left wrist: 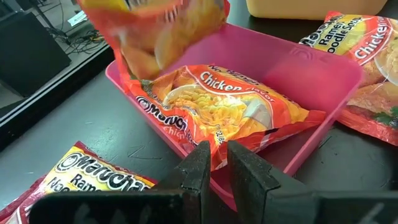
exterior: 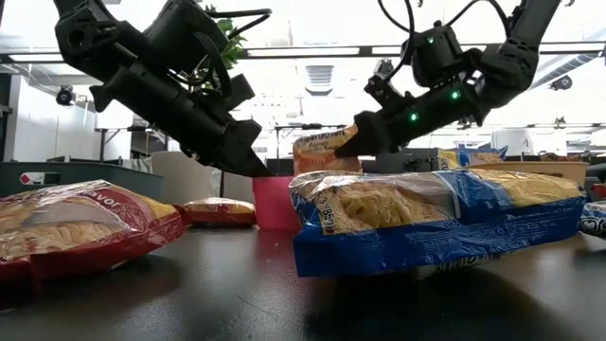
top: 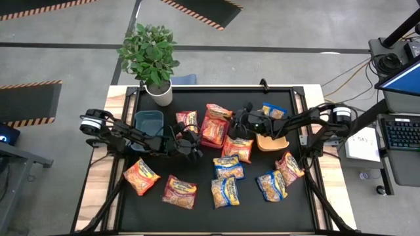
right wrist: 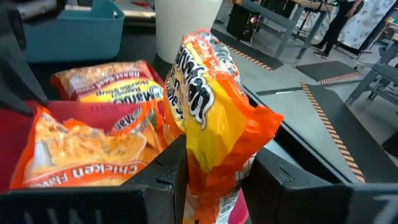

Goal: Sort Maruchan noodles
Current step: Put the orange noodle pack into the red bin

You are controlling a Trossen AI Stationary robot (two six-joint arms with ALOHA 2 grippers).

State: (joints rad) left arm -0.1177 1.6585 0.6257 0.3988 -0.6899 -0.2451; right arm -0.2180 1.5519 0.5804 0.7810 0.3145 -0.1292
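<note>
1. My right gripper [right wrist: 214,180] is clamped on an orange packet [right wrist: 214,118], holding it upright over the red bin [left wrist: 311,81].
2. My left gripper [left wrist: 214,165] hangs at that bin's near rim, fingers almost together, empty.
3. One orange packet [left wrist: 224,112] lies inside the red bin.
4. Other packets lie scattered on the black mat [top: 197,213]; blue ones [top: 226,190] sit toward the front.
</note>
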